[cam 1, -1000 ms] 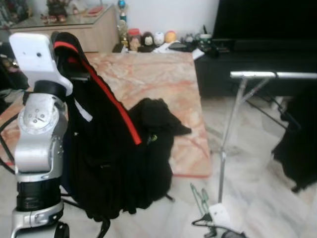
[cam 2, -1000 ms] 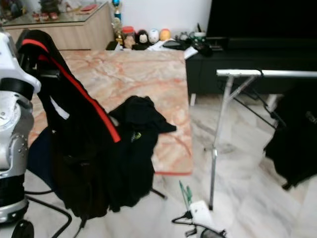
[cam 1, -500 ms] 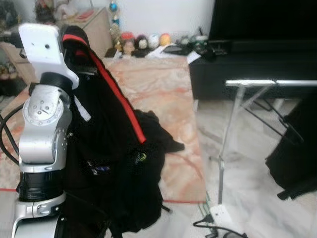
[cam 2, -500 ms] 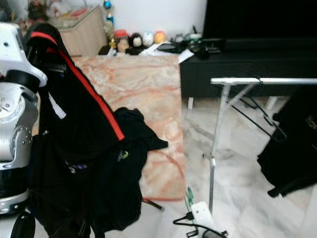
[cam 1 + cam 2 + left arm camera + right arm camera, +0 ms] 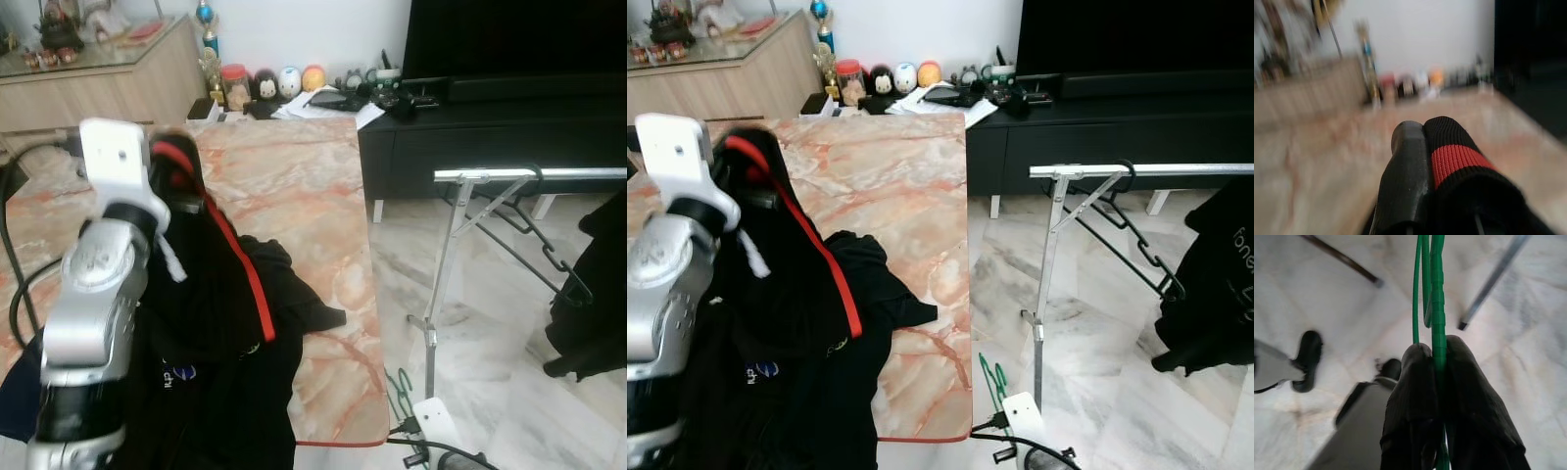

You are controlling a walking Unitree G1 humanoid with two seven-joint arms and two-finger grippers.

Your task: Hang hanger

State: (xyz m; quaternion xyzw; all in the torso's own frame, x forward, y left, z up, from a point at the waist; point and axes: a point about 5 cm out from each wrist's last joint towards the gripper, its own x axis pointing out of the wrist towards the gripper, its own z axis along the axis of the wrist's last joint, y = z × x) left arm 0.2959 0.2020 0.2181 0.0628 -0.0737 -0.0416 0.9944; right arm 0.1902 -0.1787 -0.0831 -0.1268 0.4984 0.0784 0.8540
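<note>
Left end effector (image 5: 1422, 147), garment (image 5: 211, 333) lower than before

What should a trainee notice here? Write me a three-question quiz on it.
1. True or false: the right tool is shut on a green hanger.
2. Which hangs on the silver rail? A) black hanger B) yellow towel C) umbrella
3. Fill in: the black garment carried at the left tool has a ___ stripe.
Key: 1 true; 2 A; 3 red.

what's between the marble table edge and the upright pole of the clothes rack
Bare marble floor, seen in the right eye view; low down, the green hanger hangs in that gap.
</note>
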